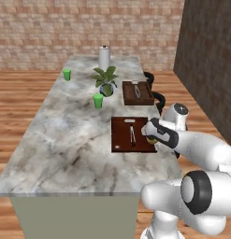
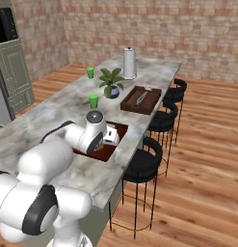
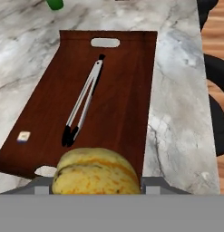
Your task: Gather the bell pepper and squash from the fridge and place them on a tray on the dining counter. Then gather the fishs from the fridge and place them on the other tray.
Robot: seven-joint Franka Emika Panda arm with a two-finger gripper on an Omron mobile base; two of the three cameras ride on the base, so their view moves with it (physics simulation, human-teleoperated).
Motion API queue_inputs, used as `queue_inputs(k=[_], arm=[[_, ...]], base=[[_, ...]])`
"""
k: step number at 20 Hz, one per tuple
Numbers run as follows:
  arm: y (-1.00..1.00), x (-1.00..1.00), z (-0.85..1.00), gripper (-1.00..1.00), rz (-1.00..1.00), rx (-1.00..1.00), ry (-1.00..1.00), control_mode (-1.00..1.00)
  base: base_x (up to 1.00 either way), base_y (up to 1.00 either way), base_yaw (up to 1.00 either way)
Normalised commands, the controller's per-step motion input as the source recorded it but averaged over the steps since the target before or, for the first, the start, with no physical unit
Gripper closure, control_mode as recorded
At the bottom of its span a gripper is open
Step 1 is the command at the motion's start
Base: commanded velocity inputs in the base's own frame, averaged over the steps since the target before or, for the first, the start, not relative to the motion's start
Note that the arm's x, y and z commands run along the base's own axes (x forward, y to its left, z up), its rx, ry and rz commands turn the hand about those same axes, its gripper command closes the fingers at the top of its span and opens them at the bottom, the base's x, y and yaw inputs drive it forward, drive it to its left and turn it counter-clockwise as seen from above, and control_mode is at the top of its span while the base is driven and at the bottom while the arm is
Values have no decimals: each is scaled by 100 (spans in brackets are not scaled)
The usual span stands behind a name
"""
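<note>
My gripper point(image 1: 152, 136) is clamped on the squash point(image 3: 96, 171), held just above the near tray point(image 3: 118, 90) at its right edge on the dining surface point(image 1: 70, 140); tongs point(image 3: 82, 103) lie on that tray, left of the squash

Tongs point(image 3: 82, 105) (lying lengthwise) obstruct the tray point(image 3: 127, 81) middle.

Even bright rendered light, soft faint shadows, no glare, slightly low-resolution blur.
</note>
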Motion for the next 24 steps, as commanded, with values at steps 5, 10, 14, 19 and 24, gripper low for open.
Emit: queue_inputs(k=[5,10,14,19,24], arm=[[2,12,-26,100,0,0,0,-100],[2,16,-14,100,0,0,0,-100],[14,24,-14,100,0,0,0,-100],[0,28,-4,100,0,0,0,-100],[0,22,-19,100,0,0,0,-100]], base=[[0,0,0],[0,0,0],[0,0,0],[0,0,0],[0,0,0]])
